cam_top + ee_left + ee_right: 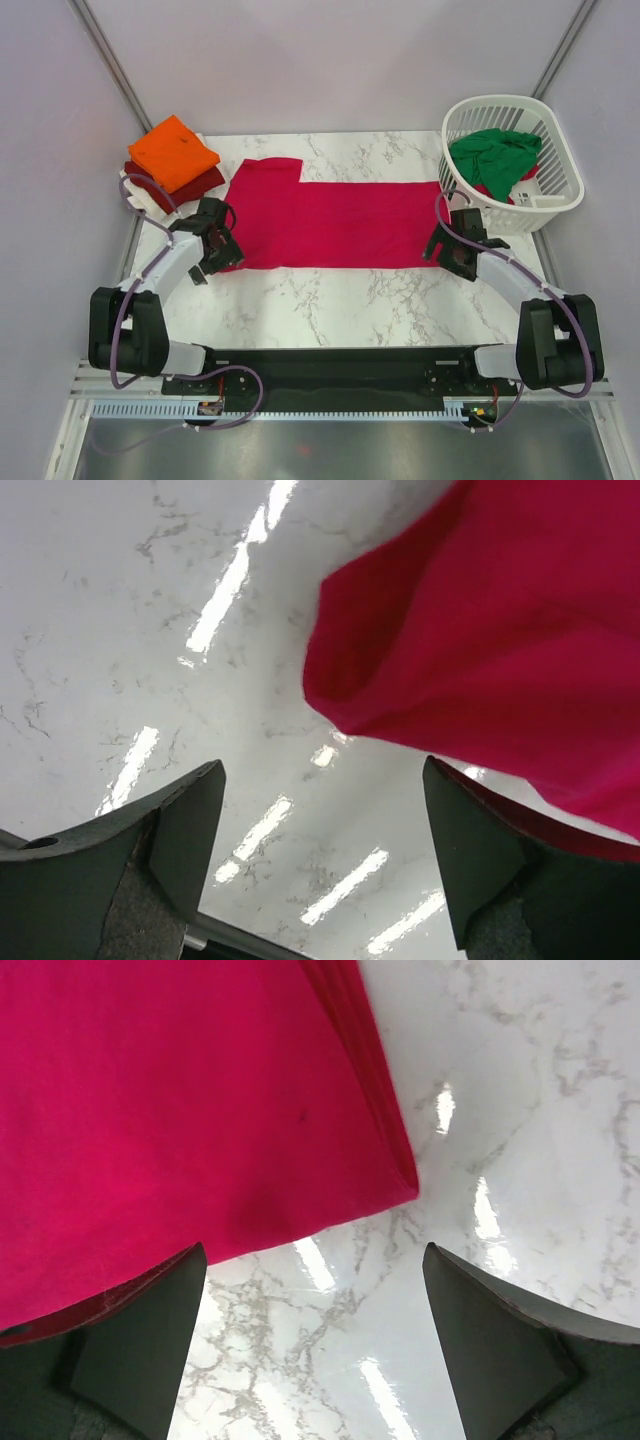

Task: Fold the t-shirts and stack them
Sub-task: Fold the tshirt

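Observation:
The crimson-red t-shirt lies flat across the marble table, folded into a long band with one sleeve at the back left. My left gripper is open and empty at the shirt's near left corner. My right gripper is open and empty at the shirt's near right corner. Both hover just off the cloth edge over bare marble. An orange tee lies folded on a dark red tee and a white one at the back left. A green tee sits in the basket.
A white slatted plastic basket stands at the back right, close behind my right arm, with some red cloth under the green tee. The folded stack sits at the table's back left corner. Grey walls enclose the table.

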Controlling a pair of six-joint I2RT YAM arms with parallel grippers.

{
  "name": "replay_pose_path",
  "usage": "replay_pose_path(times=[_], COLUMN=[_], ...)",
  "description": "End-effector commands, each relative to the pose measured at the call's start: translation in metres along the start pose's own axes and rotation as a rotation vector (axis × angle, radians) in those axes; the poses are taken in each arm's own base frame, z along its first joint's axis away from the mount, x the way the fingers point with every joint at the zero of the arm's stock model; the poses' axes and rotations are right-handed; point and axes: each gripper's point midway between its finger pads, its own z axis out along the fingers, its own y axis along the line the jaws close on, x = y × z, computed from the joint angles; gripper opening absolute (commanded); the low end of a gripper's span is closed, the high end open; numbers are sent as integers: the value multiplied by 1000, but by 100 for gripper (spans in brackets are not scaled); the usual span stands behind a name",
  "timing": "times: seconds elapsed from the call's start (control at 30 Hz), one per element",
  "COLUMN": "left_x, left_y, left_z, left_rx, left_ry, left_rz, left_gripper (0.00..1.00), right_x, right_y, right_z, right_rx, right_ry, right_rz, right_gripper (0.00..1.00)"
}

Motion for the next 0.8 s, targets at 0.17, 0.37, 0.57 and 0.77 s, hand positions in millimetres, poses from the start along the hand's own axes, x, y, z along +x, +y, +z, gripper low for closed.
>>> replay_pose_path(times=[0.17,0.37,0.57,0.77], left_x=[-20,-35,-50,-62], left_y=[-3,-17,-22,-15], left_z=[60,66,17,2], left_rx=[32,93,231,226], left_ry=[-26,-75,-176,-245], left_rz=[-259,-271,-277,-276], left_gripper=[79,73,69,77], right_x=[-13,-10,-10,-5], right_y=[19,13,13,12], right_z=[11,10,9,17], right_rx=[-161,-156,-158,-147], right_ry=[-15,-11,-16,10], right_rz=[111,130,124,120], right_gripper=[98,98,98,98])
